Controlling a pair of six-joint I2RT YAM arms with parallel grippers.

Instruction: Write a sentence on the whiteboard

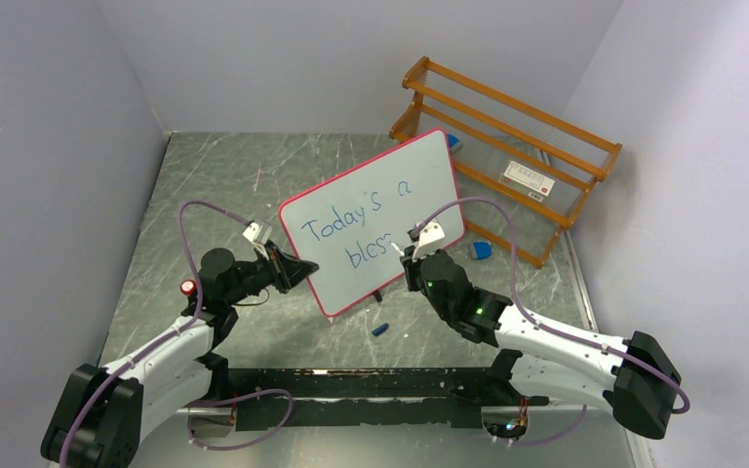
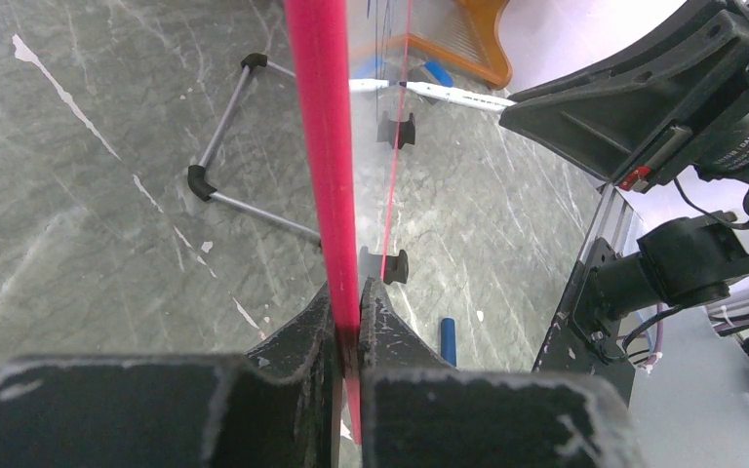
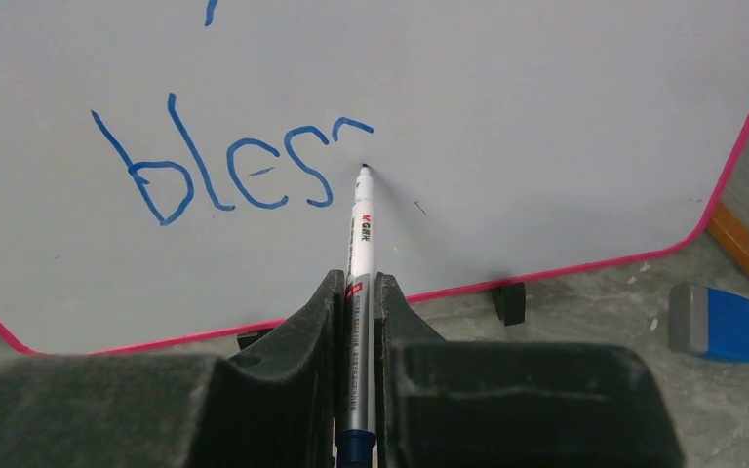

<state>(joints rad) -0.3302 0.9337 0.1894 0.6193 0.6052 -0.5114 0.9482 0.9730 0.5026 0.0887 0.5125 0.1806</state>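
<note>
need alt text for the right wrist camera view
The right gripper holds a marker with its tip at the whiteboard, just after blue handwriting reading "bles" and the start of another letter. A blue eraser lies on the table at right.

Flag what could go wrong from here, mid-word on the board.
The left pincer clamps only the thin rim of the whiteboard; writing pressure might pivot or slip it, skewing the sentence.
The right pincer holds the marker well behind its tip, so it could tilt in the grip.

blue sentence [image 1: 336, 226] on whiteboard [image 1: 431, 168], "Today's a bles", "DAMIAO" on arm motor [image 2: 747, 125]
</note>
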